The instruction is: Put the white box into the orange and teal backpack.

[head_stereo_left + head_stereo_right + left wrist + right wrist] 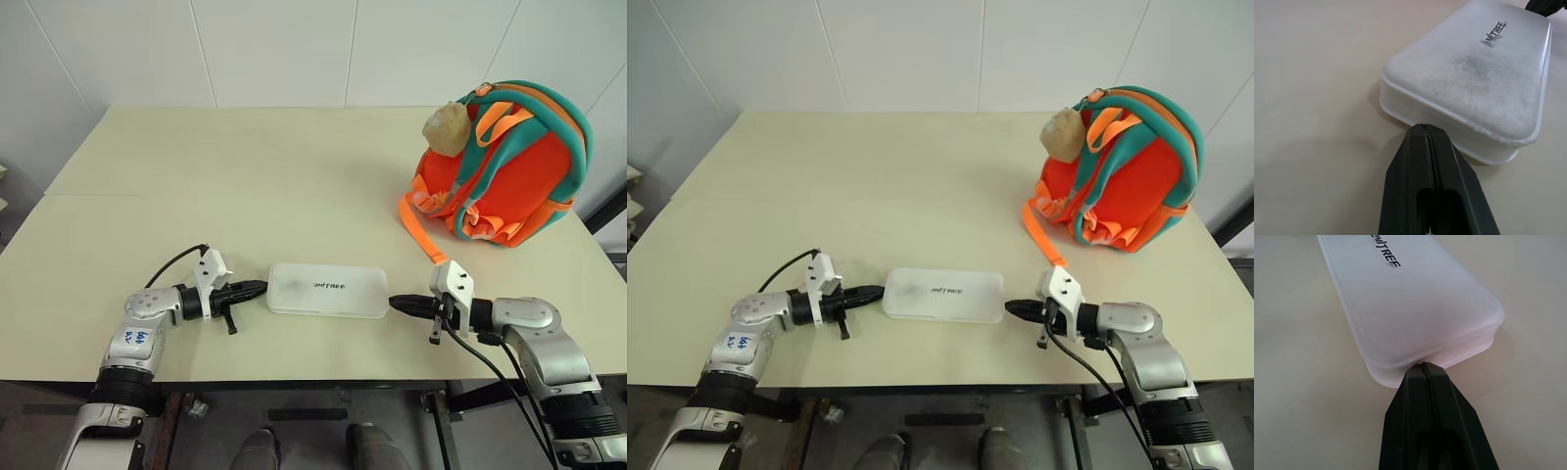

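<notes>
Two grippers bracket the white box, one at each short end, and its long axis runs straight across the table from one to the other. The left gripper has its fingers pressed together, tip at or just short of the box's left end wall. The box lies flat near the front edge, lettering up. The right gripper is likewise closed, its tip meeting the right end. Neither arm looks nearer than the other; with jaws closed, the likely move is to open both grippers beside the box. Farther right and well back sits the orange and teal backpack, with bare tabletop between. Its trailing orange strap crosses the route above the right gripper.
</notes>
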Robot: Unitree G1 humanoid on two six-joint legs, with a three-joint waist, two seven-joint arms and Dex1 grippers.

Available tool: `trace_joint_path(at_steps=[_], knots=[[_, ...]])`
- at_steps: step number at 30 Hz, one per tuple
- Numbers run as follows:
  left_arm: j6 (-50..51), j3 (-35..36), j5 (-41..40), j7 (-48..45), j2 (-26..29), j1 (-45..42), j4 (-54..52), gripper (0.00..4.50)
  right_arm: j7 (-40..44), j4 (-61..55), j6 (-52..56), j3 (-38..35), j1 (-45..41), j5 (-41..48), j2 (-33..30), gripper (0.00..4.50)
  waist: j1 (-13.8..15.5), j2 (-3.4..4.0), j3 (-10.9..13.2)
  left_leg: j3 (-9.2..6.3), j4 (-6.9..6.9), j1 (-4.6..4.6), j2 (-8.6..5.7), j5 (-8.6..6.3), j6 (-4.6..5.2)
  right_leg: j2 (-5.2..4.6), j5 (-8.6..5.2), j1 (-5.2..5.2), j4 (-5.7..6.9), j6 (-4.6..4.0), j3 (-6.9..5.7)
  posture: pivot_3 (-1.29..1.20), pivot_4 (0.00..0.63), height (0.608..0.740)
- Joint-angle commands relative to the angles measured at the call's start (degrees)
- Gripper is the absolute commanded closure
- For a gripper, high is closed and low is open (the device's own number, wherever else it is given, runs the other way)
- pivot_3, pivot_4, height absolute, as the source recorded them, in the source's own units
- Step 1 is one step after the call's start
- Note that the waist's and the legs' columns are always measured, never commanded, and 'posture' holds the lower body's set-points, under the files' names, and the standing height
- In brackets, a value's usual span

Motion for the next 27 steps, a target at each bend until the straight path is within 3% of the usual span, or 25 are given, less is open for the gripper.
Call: trace_joint_path(at_steps=[1, 3, 5, 8, 15, 18, 21, 23, 27], knots=[[-1.0, -2.7, -0.1, -2.0, -1.8, -0.9, -2.0, 4.49, -0.8, -0.9, -1.9, 0.6, -0.5, 1.2, 1.0, 4.50, 0.0, 0.00, 0.0, 0.00, 0.01, 0.00, 0.00, 0.00, 0.00, 0.00, 0.00, 0.01, 0.00, 0.00, 0.00, 0.00, 0.150, 0.740], [-0.1, -2.1, -0.7, -2.0, -1.3, -0.3, -2.9, 4.49, -0.9, 0.9, -2.5, 0.1, -1.1, 1.1, 0.7, 4.50, 0.0, 0.00, 0.0, 0.00, 0.01, 0.00, 0.00, 0.00, 0.00, 0.00, 0.00, 0.02, -0.01, 0.01, 0.00, 0.00, 0.150, 0.740], [0.3, -1.1, -0.7, -1.2, -0.6, 0.2, -3.2, 4.50, -1.3, 2.3, -2.9, -0.5, -1.6, 1.1, 0.4, 4.15, 0.0, 0.00, 0.0, 0.00, 0.03, 0.00, 0.00, 0.00, 0.00, 0.00, 0.01, 0.02, -0.01, 0.01, 0.00, 0.00, 0.150, 0.740], [1.2, 0.5, -0.6, 0.1, 1.1, 0.5, -3.7, 3.93, -1.0, 4.0, -4.6, -0.9, -2.7, 0.4, -1.0, 3.35, 0.0, 0.00, 0.0, 0.00, 0.04, 0.00, 0.00, 0.00, 0.00, 0.00, 0.00, 0.02, -0.01, 0.01, 0.00, 0.00, 0.150, 0.740], [4.1, 2.8, -2.3, -2.4, 5.7, 0.0, -2.4, 1.86, 1.2, 8.2, -6.0, -1.9, -5.4, 0.5, -4.7, 1.02, -0.1, 0.00, 0.0, 0.00, -0.02, -0.01, 0.00, -0.02, 0.02, 0.00, 0.00, 0.00, -0.08, 0.01, 0.00, 0.00, 0.150, 0.740], [11.5, 3.1, -5.9, -6.0, 7.6, -1.0, -2.9, 0.93, 3.7, 7.9, -4.3, -1.8, -6.4, 1.9, -6.8, 0.02, -0.2, 0.01, 0.0, 0.01, -0.05, -0.01, 0.00, -0.02, 0.03, 0.00, 0.00, -0.01, -0.08, 0.00, 0.00, 0.00, 0.150, 0.740], [22.0, 1.9, -9.9, -10.6, 9.9, -2.4, -3.9, 0.01, 6.8, 6.4, -1.0, -1.3, -7.0, 3.7, -8.9, 0.00, -0.1, 0.00, 0.0, 0.00, -0.05, -0.02, 0.01, -0.02, 0.03, 0.00, -0.01, -0.01, -0.09, 0.00, -0.01, 0.00, 0.150, 0.740], [29.8, 0.0, -10.9, -13.1, 11.6, -4.6, -2.9, 0.01, 9.0, 5.5, 1.5, -0.3, -7.8, 4.6, -10.2, 0.00, -0.2, 0.00, 0.0, -0.01, -0.05, -0.04, 0.01, -0.02, 0.03, 0.01, -0.01, -0.01, -0.08, 0.00, -0.02, 0.00, 0.150, 0.740], [42.2, 2.4, -14.2, -9.5, 8.7, -11.7, 5.2, 0.01, 11.7, 4.0, 5.0, 2.5, -8.8, 4.7, -11.4, 0.00, 0.0, 0.00, 0.0, -0.06, 0.03, -0.06, 0.00, -0.02, 0.04, 0.02, -0.01, 0.00, -0.07, 0.01, -0.09, 0.00, 0.150, 0.740]])
